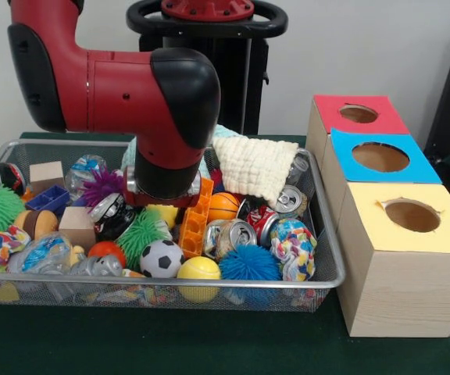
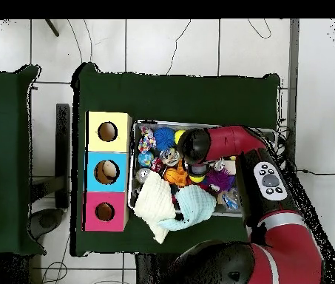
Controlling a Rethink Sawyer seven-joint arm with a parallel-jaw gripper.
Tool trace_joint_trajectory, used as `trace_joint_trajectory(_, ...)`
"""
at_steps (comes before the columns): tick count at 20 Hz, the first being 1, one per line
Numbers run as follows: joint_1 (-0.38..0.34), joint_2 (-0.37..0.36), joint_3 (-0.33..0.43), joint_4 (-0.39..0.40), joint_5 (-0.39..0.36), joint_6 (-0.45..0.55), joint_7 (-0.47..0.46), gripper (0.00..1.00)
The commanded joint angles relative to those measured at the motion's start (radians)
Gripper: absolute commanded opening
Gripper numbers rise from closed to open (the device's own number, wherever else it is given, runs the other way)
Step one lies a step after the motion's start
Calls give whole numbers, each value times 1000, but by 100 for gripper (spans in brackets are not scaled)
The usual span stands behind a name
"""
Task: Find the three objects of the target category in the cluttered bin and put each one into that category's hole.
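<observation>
Arm (image 1: 170,117): lowered into bin (image 1: 319,234), apparently to search the clutter.
Gripper: hidden under the wrist; grip cannot be judged.
Holes (image 1: 380,156): unobstructed.

red and black arm (image 1: 131,86), silver wire bin (image 1: 328,234), black-and-white soccer ball (image 1: 161,258), blue spiky ball (image 1: 248,264), cream waffle cloth (image 1: 255,166), red (image 1: 358,114), blue (image 1: 380,157), yellow (image 1: 411,215) box tops

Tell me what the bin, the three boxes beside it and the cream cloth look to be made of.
Bin: silvery wire mesh, likely metal; the contents show through its sides.
Boxes: pale wood grain on the sides, probably wood or printed board, with matte red, blue and yellow tops that look like paper.
Cloth: soft waffle-textured fabric, draped in folds over the rim.
</observation>
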Motion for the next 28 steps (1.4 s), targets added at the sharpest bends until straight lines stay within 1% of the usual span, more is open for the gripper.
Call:
trace_joint_trajectory(1,7,63,-44,-1,-8,126,-89,100)
trace_joint_trajectory(4,12,60,-50,-5,3,166,-92,100)
trace_joint_trajectory(5,16,52,-57,-2,10,198,-91,100)
trace_joint_trajectory(9,11,13,-63,27,36,263,-107,100)
trace_joint_trajectory(11,8,-2,-62,41,41,264,-106,100)
trace_joint_trajectory(15,7,-11,-57,53,42,238,-92,100)
trace_joint_trajectory(18,9,-15,-58,56,44,241,-91,100)
trace_joint_trajectory(19,10,-12,-59,49,44,248,-94,0)
trace_joint_trajectory(28,14,-13,-60,43,45,253,-96,0)
